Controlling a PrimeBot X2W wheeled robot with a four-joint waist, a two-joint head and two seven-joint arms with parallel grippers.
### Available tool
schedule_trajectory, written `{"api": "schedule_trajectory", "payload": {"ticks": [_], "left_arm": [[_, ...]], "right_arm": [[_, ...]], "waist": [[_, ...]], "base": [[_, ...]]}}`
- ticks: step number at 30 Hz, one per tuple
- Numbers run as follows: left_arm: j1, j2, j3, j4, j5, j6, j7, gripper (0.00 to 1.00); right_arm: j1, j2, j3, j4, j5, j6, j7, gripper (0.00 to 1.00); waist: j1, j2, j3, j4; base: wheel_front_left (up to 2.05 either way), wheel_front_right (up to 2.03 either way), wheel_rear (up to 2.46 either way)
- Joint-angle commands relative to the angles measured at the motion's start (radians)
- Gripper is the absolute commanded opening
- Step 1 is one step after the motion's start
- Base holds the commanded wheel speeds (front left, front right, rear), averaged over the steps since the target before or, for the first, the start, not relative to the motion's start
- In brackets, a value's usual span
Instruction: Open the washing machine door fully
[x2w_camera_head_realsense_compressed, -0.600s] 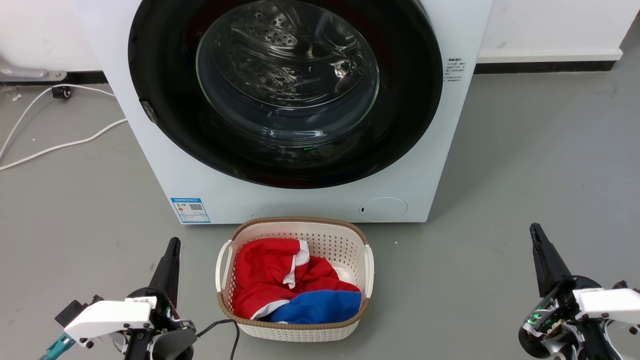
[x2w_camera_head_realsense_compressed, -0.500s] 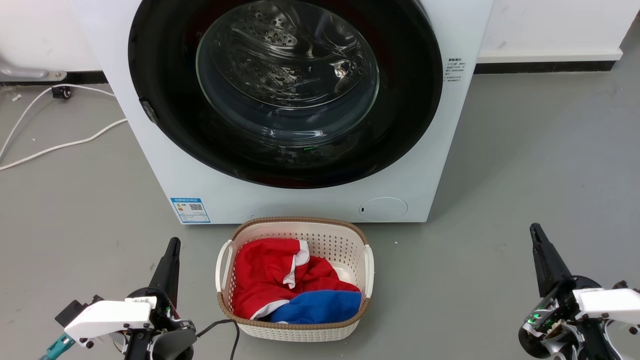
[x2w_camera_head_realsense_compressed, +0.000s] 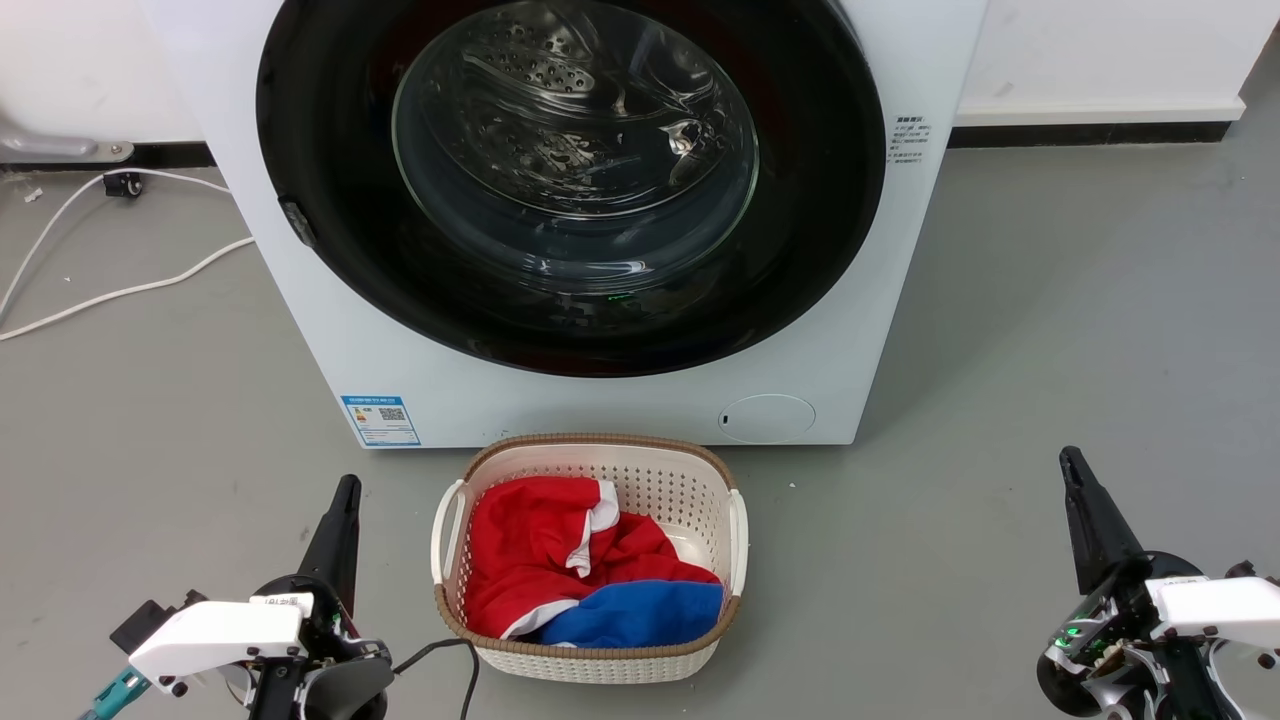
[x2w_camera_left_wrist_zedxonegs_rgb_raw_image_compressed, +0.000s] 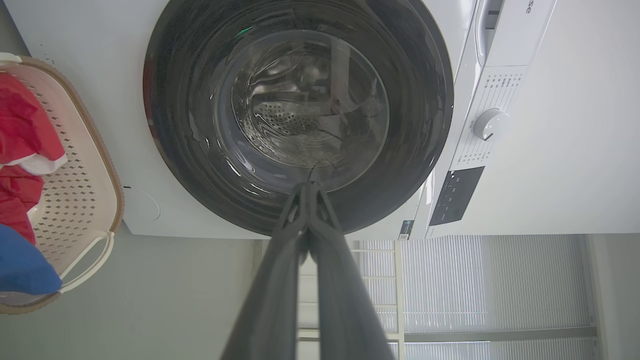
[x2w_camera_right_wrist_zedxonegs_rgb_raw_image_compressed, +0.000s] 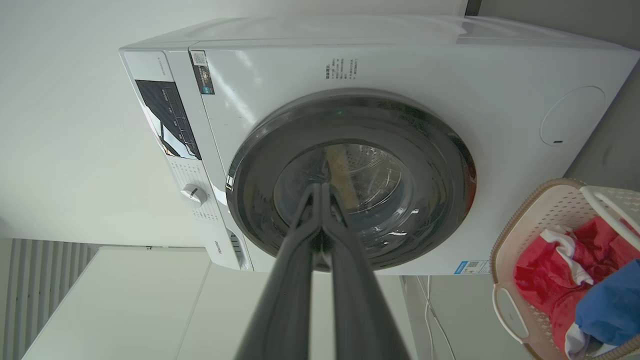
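Grey floor | washing machine door shut on washing machine front | left gripper, right gripper well short, jaws closed, nothing held | approach pending: door edge to be hooked, swung.

Our left end effector sits low at our left side, its two long dark fingers pressed together down to the tips and pointing up and ahead, with the white wrist behind it. Our right end effector sits low at our right side, its fingers likewise closed tip to tip, and a green light glows at its wrist.
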Motion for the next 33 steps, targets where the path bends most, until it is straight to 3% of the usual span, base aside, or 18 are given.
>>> {"api": "schedule_trajectory", "payload": {"ticks": [1,3,4,15,33], "left_arm": [[-0.008,-0.001,0.002,0.001,-0.001,-0.002,0.002,0.0],[-0.008,-0.001,0.002,0.001,-0.001,-0.002,0.002,0.0],[0.0,0.0,0.0,0.001,0.0,0.0,-0.001,1.0],[0.031,-0.002,-0.008,-0.014,0.041,0.0,-0.046,1.0],[0.048,-0.001,-0.037,-0.15,0.426,0.102,-0.126,1.0]], "right_arm": [[-0.012,0.004,-0.002,0.001,-0.004,0.0,0.002,0.0],[-0.012,0.004,-0.002,0.001,-0.004,0.0,0.002,0.0],[0.001,0.0,0.0,0.001,-0.001,0.0,-0.001,1.0],[0.038,0.003,-0.012,-0.001,-0.062,0.0,-0.045,1.0],[0.074,0.003,-0.039,-0.136,-0.447,0.0,-0.124,1.0]], "waist": [[0.0,-0.0001,0.0,0.0],[0.0,-0.0001,0.0,0.0],[0.0,-0.0001,0.0,0.0],[0.0,-0.0001,0.001,0.0],[0.0,-0.0001,0.006,-0.001]], "base": [[0.0,0.0,0.0],[0.0,0.0,0.0],[0.0,0.0,0.0],[0.0,0.0,0.0],[0.0,0.0,0.0]]}}
